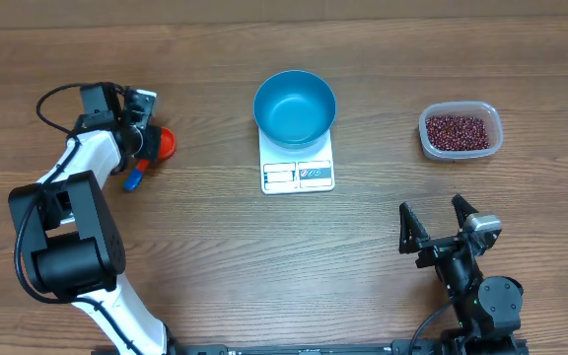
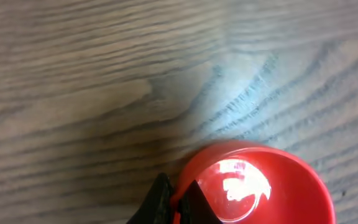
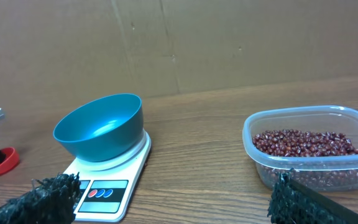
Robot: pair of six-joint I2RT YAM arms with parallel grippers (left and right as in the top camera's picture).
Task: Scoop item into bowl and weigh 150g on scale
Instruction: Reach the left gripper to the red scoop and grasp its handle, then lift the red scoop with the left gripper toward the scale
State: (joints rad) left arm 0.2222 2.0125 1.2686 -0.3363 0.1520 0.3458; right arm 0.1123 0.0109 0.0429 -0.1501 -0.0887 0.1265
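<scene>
A wood-grain tabletop (image 1: 215, 256) runs back to a cardboard wall (image 3: 229, 43); at its middle the blue bowl (image 1: 295, 106) sits on the white scale (image 1: 298, 175), and the beans (image 1: 459, 129) lie in a clear tub (image 1: 498, 126) well to its right. The right pincer (image 1: 430, 209) gapes wide near the front edge, holding nothing; the left pincer (image 2: 178, 199) is clenched on the rim of a red scoop (image 2: 260, 186) at left

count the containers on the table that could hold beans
3: bowl on the scale, tub of beans at the right, red scoop at the left in the left gripper. None seems hidden.
</scene>
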